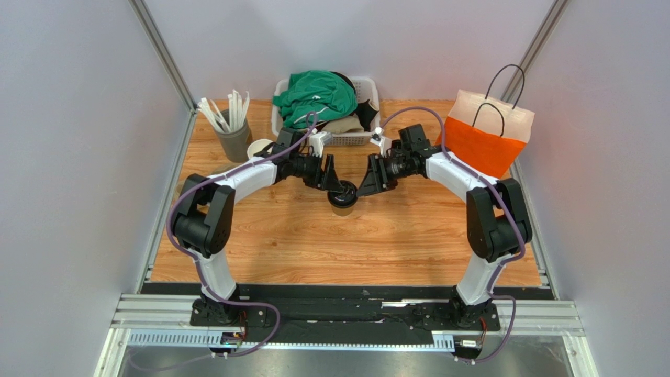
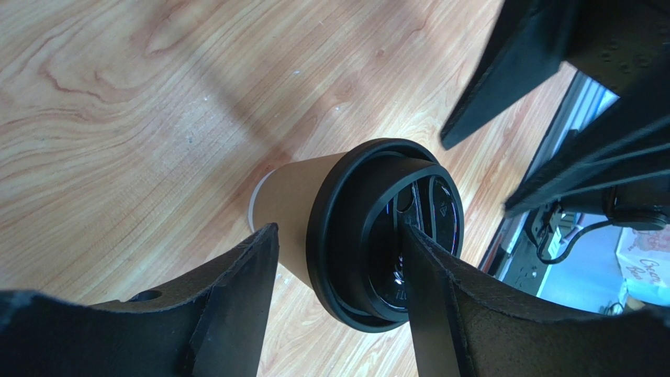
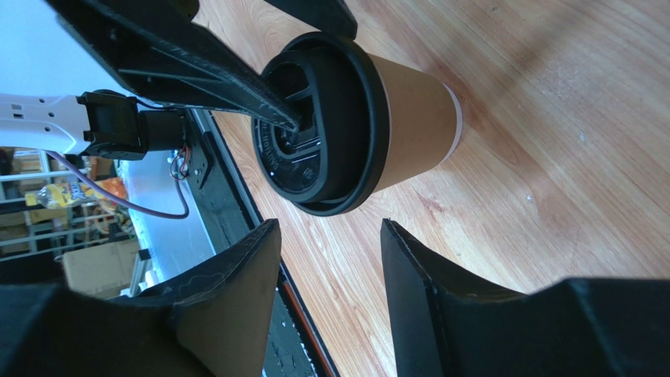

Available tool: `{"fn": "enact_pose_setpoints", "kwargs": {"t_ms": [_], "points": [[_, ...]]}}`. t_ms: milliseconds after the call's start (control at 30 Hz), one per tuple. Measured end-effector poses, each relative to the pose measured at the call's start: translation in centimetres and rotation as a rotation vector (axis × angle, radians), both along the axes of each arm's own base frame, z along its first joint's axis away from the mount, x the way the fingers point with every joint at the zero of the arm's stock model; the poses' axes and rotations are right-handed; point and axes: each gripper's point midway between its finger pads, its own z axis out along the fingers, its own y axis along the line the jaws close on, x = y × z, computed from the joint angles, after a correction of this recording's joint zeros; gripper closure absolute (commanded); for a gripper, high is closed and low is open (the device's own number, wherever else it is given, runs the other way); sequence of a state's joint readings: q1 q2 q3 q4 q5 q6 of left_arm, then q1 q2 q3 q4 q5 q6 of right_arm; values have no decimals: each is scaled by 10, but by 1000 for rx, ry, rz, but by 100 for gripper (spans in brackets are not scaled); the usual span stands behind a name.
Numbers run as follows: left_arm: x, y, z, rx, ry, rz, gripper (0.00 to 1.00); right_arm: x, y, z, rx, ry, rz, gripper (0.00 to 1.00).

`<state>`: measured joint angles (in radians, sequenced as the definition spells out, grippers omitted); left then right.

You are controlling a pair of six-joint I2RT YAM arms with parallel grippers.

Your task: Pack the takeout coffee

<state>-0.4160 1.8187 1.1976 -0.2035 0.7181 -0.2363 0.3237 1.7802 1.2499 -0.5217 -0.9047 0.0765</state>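
With the cup (image 1: 344,201) standing on the table (image 1: 314,243), the left gripper (image 2: 338,229), jaws apart, is resting one finger in the recess of the lid (image 2: 369,236), so the right gripper (image 3: 326,226), gaping empty just beside it, should be closing squarely below the rim, gently, sparing the paper wall.

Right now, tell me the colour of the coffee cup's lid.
The lid is black, seen best in the left wrist view.
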Motion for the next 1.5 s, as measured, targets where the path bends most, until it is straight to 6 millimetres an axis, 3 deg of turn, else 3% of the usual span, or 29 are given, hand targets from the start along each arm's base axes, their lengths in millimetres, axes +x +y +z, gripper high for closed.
{"fn": "enact_pose_setpoints", "kwargs": {"t_ms": [233,533,833,1233,1500], "points": [[2,0,0,-13,-7,0,36,6,5,-22,11,83,-19,52],[4,-1,2,-24,-16,-3,39,15,7,-22,33,65,-42,62],[5,-1,2,-27,-21,-6,45,18,8,-24,50,89,-48,64],[8,0,-2,-20,-39,-16,46,20,10,-30,10,71,-59,63],[12,0,-3,-21,-37,-15,45,28,3,-24,-99,-82,-79,56]]}}
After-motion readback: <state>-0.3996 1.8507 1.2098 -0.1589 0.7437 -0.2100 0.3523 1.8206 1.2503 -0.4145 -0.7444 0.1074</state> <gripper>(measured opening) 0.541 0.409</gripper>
